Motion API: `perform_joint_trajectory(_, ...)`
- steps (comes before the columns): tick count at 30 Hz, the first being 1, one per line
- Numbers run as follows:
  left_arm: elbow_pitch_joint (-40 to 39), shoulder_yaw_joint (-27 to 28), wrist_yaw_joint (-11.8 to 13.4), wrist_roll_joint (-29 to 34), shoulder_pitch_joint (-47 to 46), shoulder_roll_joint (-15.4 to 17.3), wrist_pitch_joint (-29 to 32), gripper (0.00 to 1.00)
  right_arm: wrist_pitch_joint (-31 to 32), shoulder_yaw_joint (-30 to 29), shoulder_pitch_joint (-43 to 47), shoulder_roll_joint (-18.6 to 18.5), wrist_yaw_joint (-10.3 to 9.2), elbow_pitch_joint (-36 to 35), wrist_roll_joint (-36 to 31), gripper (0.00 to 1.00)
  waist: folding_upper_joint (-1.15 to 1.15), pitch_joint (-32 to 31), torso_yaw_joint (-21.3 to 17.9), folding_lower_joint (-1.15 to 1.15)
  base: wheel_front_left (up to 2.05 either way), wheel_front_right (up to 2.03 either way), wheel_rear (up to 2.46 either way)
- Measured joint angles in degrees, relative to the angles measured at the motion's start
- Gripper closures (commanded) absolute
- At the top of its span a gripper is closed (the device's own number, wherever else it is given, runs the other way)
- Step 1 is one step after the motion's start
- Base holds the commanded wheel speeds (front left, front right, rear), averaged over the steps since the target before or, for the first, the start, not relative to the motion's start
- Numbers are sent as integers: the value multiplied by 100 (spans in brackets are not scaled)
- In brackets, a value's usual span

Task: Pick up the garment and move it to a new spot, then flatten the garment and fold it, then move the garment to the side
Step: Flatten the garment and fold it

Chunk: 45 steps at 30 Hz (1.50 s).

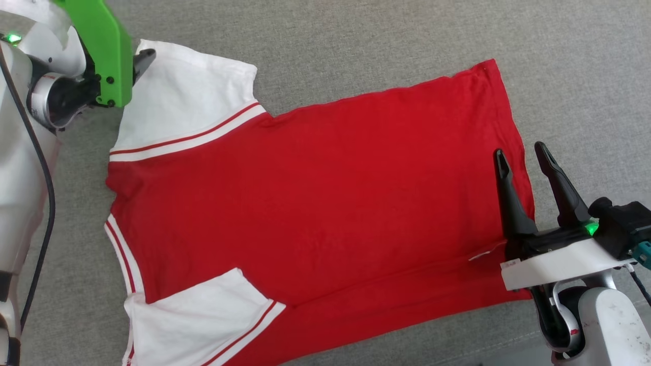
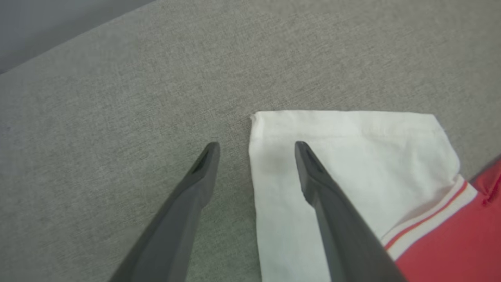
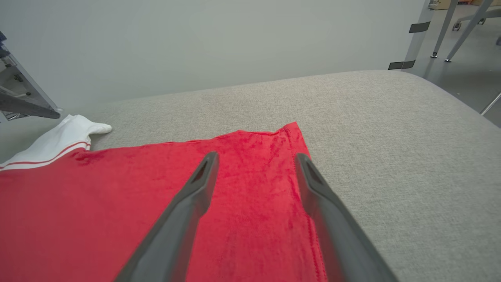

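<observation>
Two stages apparently left: fold, then shift aside. Already spread flat: red T-shirt (image 1: 325, 203). Wide and empty: left tool (image 2: 257, 145) at sleeve (image 2: 352, 156), right tool (image 1: 520, 149) over hem (image 1: 511, 117).

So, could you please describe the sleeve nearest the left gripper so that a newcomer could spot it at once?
A red T-shirt lies spread flat on the grey fabric surface. Its two white sleeves sit on the robot's left; this sleeve is the farther one, at the head view's upper left. Unlike the near sleeve, it has the open left gripper straddling its edge.
</observation>
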Motion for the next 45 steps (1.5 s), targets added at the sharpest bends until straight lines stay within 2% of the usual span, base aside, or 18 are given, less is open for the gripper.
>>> perform_joint_trajectory(7,357,-163,0,62,-122,129,-281,0,-114,9,-90,7,0,23,0,0,0,284,-143,0,0,0,0)
perform_joint_trajectory(11,404,-227,0,-147,-201,115,-314,0,-124,-22,-91,29,0,66,-1,0,0,378,-164,0,0,0,0)
perform_joint_trajectory(12,391,-266,1,-197,-203,118,-312,27,-124,-34,-91,30,0,81,-2,0,0,381,-160,0,0,0,0)
perform_joint_trajectory(13,379,-302,1,-294,-208,122,-286,69,-124,-53,-91,30,0,100,-4,0,0,380,-152,0,0,0,0)
perform_joint_trajectory(14,357,-341,1,-379,-208,122,-245,100,-123,-73,-92,30,0,111,-10,0,0,376,-142,0,0,0,0)
perform_joint_trajectory(18,277,-508,0,-558,-201,111,-223,100,-116,-121,-110,36,0,147,-48,0,0,347,-116,0,0,0,0)
perform_joint_trajectory(25,377,-505,0,-871,-80,70,-678,100,40,-165,-155,-8,0,172,-78,0,0,125,-67,0,0,0,0)
perform_joint_trajectory(28,215,-519,0,-1089,63,87,-788,100,378,-135,-159,-256,0,170,-73,0,0,-48,-22,0,0,0,0)
perform_joint_trajectory(32,-76,-553,0,-1272,286,174,-789,100,1238,-38,-235,-732,0,172,63,0,0,-290,52,0,0,0,0)
perform_joint_trajectory(37,-636,-530,7,-1413,583,252,-845,100,2616,-76,-665,-1341,0,167,414,0,0,-531,261,-1,0,0,0)
perform_joint_trajectory(41,-1229,-495,93,-1458,838,276,-922,100,3804,-52,-1112,-1653,0,332,762,0,0,-616,519,-1,0,0,0)
perform_joint_trajectory(45,-1884,-439,213,-1584,1053,312,-926,100,4626,134,-1694,-2103,0,665,875,0,0,-633,785,-1,0,0,0)
